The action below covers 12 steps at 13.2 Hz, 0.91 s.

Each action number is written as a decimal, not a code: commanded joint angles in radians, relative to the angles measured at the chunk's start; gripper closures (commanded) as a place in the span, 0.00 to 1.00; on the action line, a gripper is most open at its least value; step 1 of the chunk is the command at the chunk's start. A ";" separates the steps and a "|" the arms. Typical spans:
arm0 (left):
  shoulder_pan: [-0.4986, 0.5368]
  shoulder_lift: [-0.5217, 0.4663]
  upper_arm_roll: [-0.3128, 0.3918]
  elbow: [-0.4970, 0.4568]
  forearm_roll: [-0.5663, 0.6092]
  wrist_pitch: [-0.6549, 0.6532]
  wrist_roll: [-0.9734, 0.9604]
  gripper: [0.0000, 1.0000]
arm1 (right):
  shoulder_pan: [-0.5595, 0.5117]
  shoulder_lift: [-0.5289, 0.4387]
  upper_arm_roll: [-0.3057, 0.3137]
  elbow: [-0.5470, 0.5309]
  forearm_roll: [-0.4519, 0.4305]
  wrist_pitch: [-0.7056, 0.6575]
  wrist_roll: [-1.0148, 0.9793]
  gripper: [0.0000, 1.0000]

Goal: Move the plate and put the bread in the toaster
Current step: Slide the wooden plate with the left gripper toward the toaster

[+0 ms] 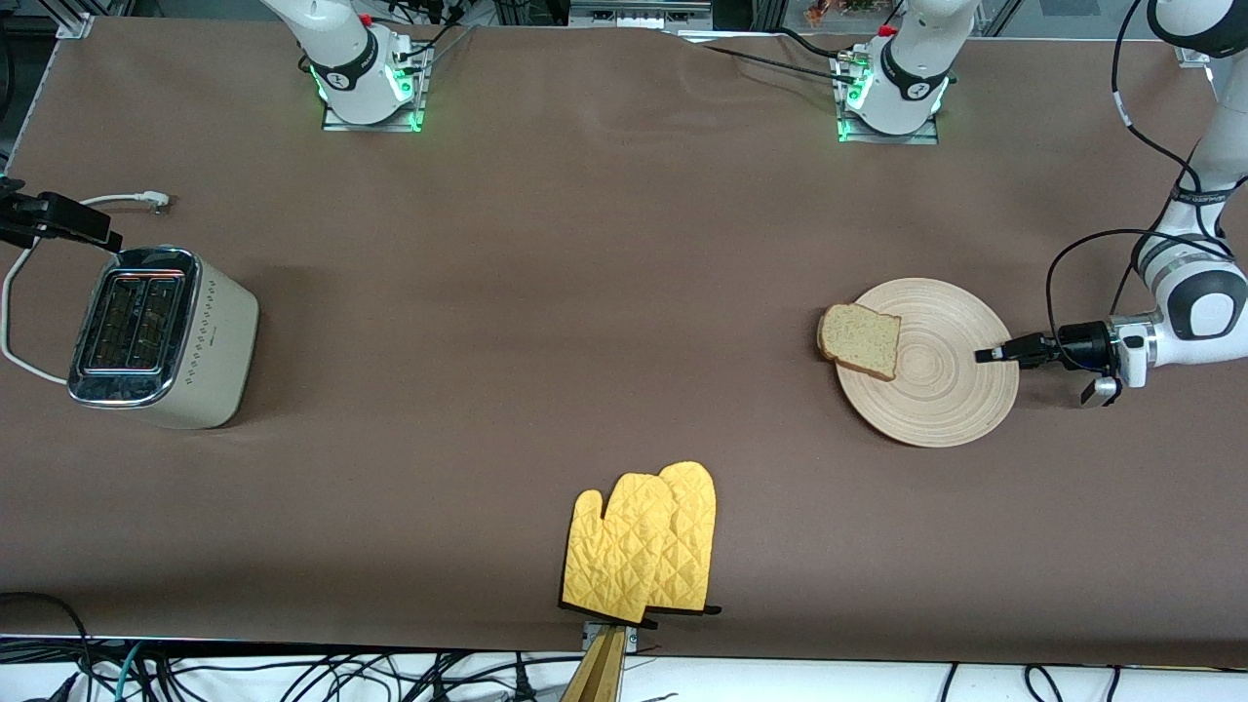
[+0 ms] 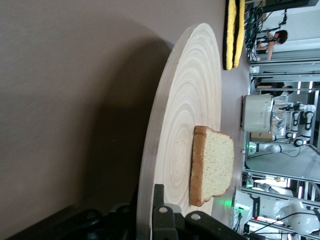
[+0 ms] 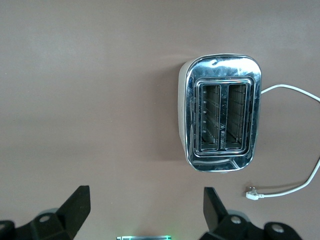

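Observation:
The pale wooden plate (image 1: 941, 390) lies toward the left arm's end of the table. The slice of bread (image 1: 859, 339) rests on it and overhangs the rim on the side toward the toaster. My left gripper (image 1: 994, 353) is shut on the plate's rim at the edge away from the bread. In the left wrist view one finger (image 2: 159, 200) lies on top of the plate (image 2: 185, 110), with the bread (image 2: 212, 167) just past it. The cream toaster (image 1: 161, 336) stands at the right arm's end. My right gripper (image 1: 93, 232) hangs open over the table beside the toaster (image 3: 222, 112), whose two slots are empty.
A pair of yellow oven mitts (image 1: 643, 546) lies at the table edge nearest the front camera, about midway along it. The toaster's white cord (image 1: 24, 292) loops beside the toaster and ends in a loose plug (image 1: 151, 200). Brown cloth covers the table.

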 commanded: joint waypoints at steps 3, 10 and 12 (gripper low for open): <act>-0.003 -0.001 -0.019 -0.008 -0.067 -0.037 -0.002 1.00 | -0.003 0.008 0.009 0.017 -0.005 -0.013 0.004 0.00; -0.042 -0.004 -0.069 -0.016 -0.118 -0.037 -0.051 1.00 | -0.007 0.019 0.013 0.013 0.001 -0.004 0.007 0.00; -0.088 -0.013 -0.067 -0.024 -0.162 -0.035 -0.071 1.00 | -0.009 0.045 0.010 0.013 0.004 0.013 0.009 0.00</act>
